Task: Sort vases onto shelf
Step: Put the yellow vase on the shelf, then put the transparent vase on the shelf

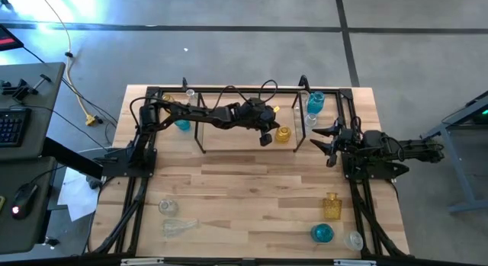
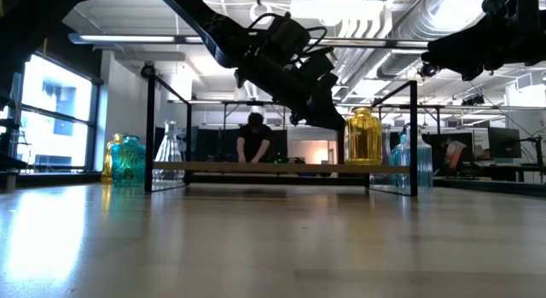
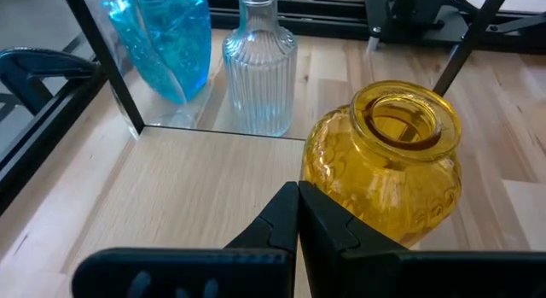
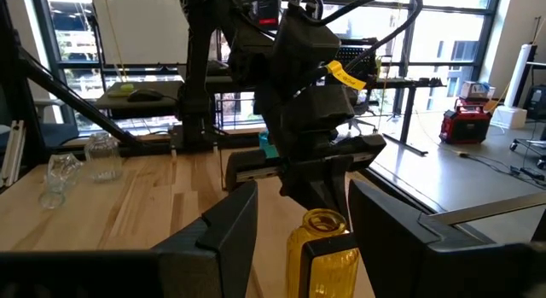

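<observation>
The shelf [image 1: 229, 142] is a low black-rod rack with a light wood floor at the table's far side. A round amber-yellow vase [image 3: 388, 157] stands upright on its floor near the right end [image 1: 283, 134]. My left gripper [image 3: 297, 200] is shut, its tips right beside the vase's upper part on the left side [image 1: 266, 138]. Behind the vase, past the shelf's right end, stand a ribbed clear vase [image 3: 258, 72] and a blue vase [image 3: 171, 42]. My right gripper [image 1: 326, 144] waits open at the table's right, clear of everything. My left gripper comes slanting down from the table's left with its shut fingertips [image 3: 311, 214] close against the upper part of the yellow vase. I cannot tell whether they touch it. The vase stands upright on the shelf floor.
A blue vase [image 1: 181, 123] and a clear one [image 1: 189, 93] stand left of the shelf. Near the front edge are a squarish yellow vase [image 1: 331, 206], a blue one [image 1: 322, 233] and clear ones [image 1: 353, 239] [image 1: 168, 207] [image 1: 179, 226]. A person [image 2: 254, 140] is in the room behind.
</observation>
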